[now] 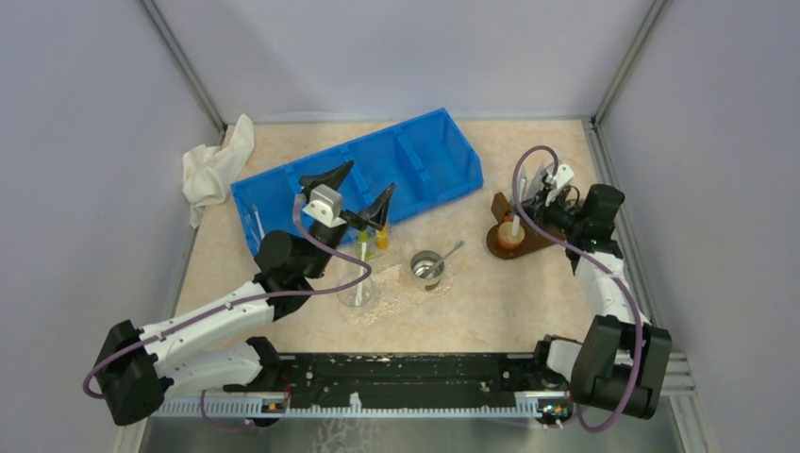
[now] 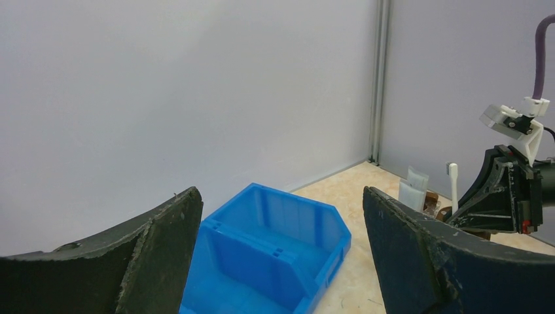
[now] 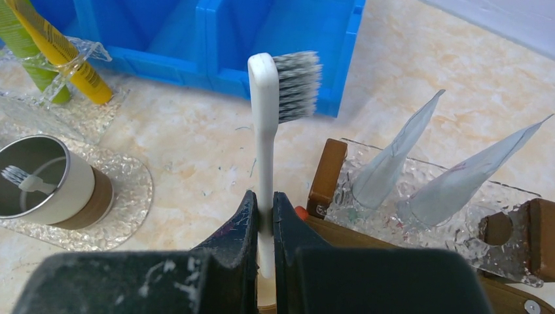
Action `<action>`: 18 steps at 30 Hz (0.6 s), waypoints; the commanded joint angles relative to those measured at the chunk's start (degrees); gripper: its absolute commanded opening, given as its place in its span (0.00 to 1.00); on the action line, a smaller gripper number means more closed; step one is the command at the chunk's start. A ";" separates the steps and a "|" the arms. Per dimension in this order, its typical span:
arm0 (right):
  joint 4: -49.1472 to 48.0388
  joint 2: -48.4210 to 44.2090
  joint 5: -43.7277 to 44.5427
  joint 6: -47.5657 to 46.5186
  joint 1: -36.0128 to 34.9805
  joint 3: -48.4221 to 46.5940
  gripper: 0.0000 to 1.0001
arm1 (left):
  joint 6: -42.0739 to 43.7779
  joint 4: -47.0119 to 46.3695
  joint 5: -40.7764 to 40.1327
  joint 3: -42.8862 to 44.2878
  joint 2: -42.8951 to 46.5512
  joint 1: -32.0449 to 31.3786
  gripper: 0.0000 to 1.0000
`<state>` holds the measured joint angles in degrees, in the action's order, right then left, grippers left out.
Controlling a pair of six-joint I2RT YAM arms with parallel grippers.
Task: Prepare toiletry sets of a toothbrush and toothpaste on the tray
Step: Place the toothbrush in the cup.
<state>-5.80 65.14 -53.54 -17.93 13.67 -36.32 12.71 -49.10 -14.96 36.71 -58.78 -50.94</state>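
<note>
Pale grey walls box in a beige marbled surface (image 1: pixel 528 302), with a blue bin (image 1: pixel 425 156) lying towards the far left and a brown tray (image 1: pixel 542 241) on the right.

Over that tray the right pincer (image 3: pixel 265 209) is clenched on a toothbrush (image 3: pixel 265 131), which stands upright with its head up and its bristles turned to the right in the wrist view. The fingers pinch the handle below the neck, and its lower end shows between them. Just right of it, two pale toothpaste tubes (image 3: pixel 393 163) stand crimped end up in a clear holder on the tray. Yellow and green tubes (image 3: pixel 65 55) stand in a glass near the bin, and a metal cup (image 3: pixel 39 180) sits beside them.

The left pincer (image 1: pixel 363 189) hangs released above the near edge of the bin, grasping nothing.

The toothbrush looks light, stiff and smooth, so it is likely to swivel or slide in a narrow pinch. Mid-handle, well clear of the bristles, seems the soundest hold. The tubes look soft and easily squashed, so they probably want a gentle grip across the body near the cap.
</note>
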 commanded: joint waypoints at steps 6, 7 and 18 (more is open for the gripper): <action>-2.84 1.68 2.83 -1.35 -1.79 -0.07 0.00 | -0.23 -0.38 0.30 0.38 0.21 0.58 0.96; -2.81 1.86 3.10 -1.44 -1.87 -0.12 0.01 | -0.18 -0.38 0.29 0.37 0.17 0.50 0.96; -1.24 3.80 4.80 -2.88 -3.10 -0.55 0.07 | -0.22 -0.25 0.30 0.23 0.38 0.75 0.96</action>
<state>-5.89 68.73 -49.01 -19.46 11.40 -36.01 12.69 -48.80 -14.94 36.71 -58.78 -50.54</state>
